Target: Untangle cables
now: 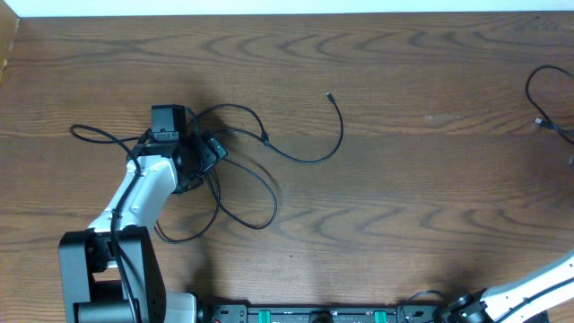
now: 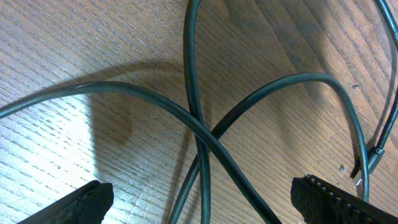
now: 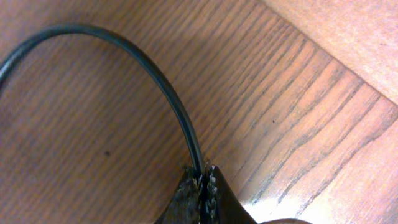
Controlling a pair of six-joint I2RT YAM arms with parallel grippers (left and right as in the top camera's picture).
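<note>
Black cables (image 2: 205, 134), thin loops, left end effector (image 2: 209, 202) released, right end effector (image 3: 204, 186) gripping one

Warm brown table (image 1: 404, 135), banded all over with darker, wavy wood grain. Black cables (image 1: 269, 144) against that brown. Seen close in the left wrist view, dark grey with a faint green sheen. White left arm (image 1: 143, 190) with black joints. Matte black left end effector (image 1: 204, 152), its pads (image 2: 329, 199) finely ribbed. Black right end effector (image 3: 204, 190), toothed in texture, by one glossy black length of the cables. White strip (image 1: 269, 7) beyond the table's far edge. Black rail (image 1: 314, 314) with green blocks at the table's near edge.
</note>
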